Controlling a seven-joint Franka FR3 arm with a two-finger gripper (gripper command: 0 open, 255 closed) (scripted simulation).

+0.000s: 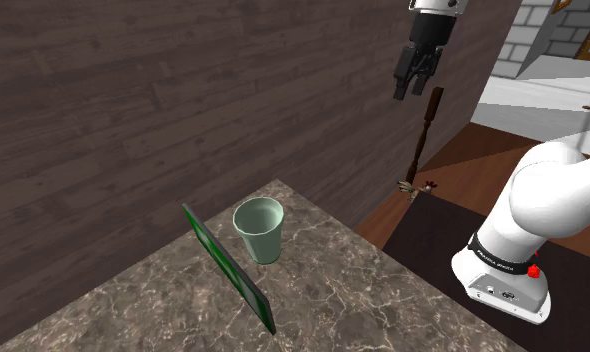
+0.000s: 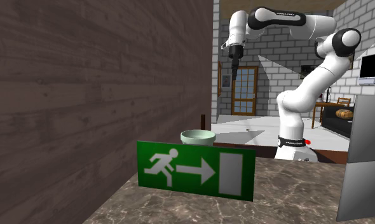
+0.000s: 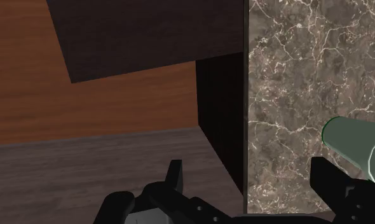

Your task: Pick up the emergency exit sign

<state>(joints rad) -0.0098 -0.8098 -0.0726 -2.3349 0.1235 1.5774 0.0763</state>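
The emergency exit sign (image 2: 196, 170) is a thin green panel with a white running figure, an arrow and a door. It stands upright on its long edge on the marble counter (image 1: 363, 290); in the shoulder view the sign (image 1: 228, 268) shows nearly edge-on. Close behind it stands a pale green cup (image 1: 259, 230), also seen as the cup (image 2: 198, 137) and the cup (image 3: 354, 149). My gripper (image 1: 413, 78) hangs high up, open and with nothing in it, past the counter's corner and well away from the sign. The wrist view has the fingers (image 3: 173, 177) wide apart.
A dark wood-plank wall (image 1: 163, 110) runs along the counter's far side. A slim dark post (image 1: 426, 140) stands on the brown floor below the gripper. The arm's base (image 1: 503, 280) sits beside the counter. A grey box (image 2: 364, 159) rises at the second exterior view's right.
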